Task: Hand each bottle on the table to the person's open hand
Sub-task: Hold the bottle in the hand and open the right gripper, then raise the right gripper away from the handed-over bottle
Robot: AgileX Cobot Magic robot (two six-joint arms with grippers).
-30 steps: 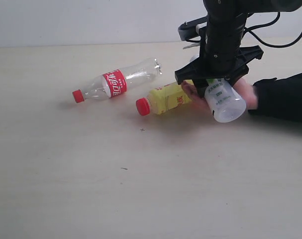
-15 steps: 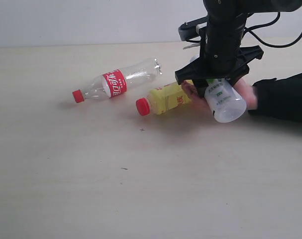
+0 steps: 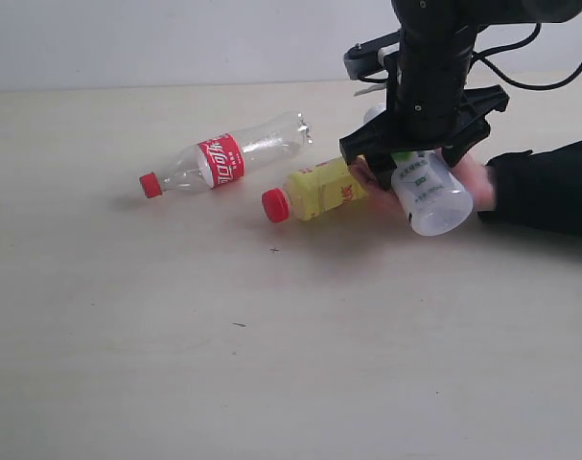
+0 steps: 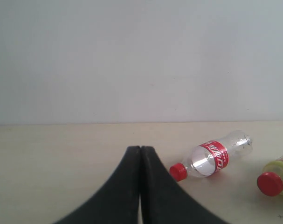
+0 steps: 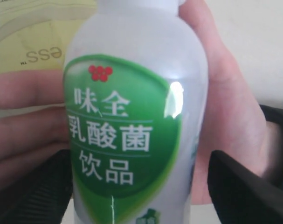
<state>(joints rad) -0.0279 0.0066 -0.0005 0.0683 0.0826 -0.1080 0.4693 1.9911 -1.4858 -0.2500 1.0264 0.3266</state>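
Bottles lie across the table (image 3: 271, 364) in the exterior view: the red-label bottle (image 3: 223, 158) is on its side left of the middle, cap toward the left, and the yellow bottle (image 3: 319, 189) is on its side just beside it to the right, red cap pointing left and its far end reaching the person's hand (image 3: 477, 182). That hand rests palm up on the table at the right, a black sleeve (image 3: 549, 187) behind it, and the white bottle (image 3: 430, 196) lies across the palm. The right gripper (image 3: 408, 158) hangs directly over the white bottle with its jaws spread wide to either side of it. From the left wrist view, the left gripper (image 4: 141, 151) has its two black fingers pressed flat together with nothing between them, held high over the table (image 4: 62, 154) before a pale wall (image 4: 132, 56); the red-label bottle (image 4: 211, 158) and the cap end of the yellow bottle (image 4: 274, 179) lie well apart from it. From the right wrist view, the white bottle (image 5: 132, 116) fills the frame, its green label with white characters facing the camera, cradled in the hand (image 5: 234, 121), whose fingers (image 5: 24, 93) show on one side. The right gripper's black fingers stand on both sides of the bottle, one with a clear gap of palm between it and the plastic, so the jaws are open and grip nothing. A strip of the yellow bottle (image 5: 34, 42) shows beyond the fingers.
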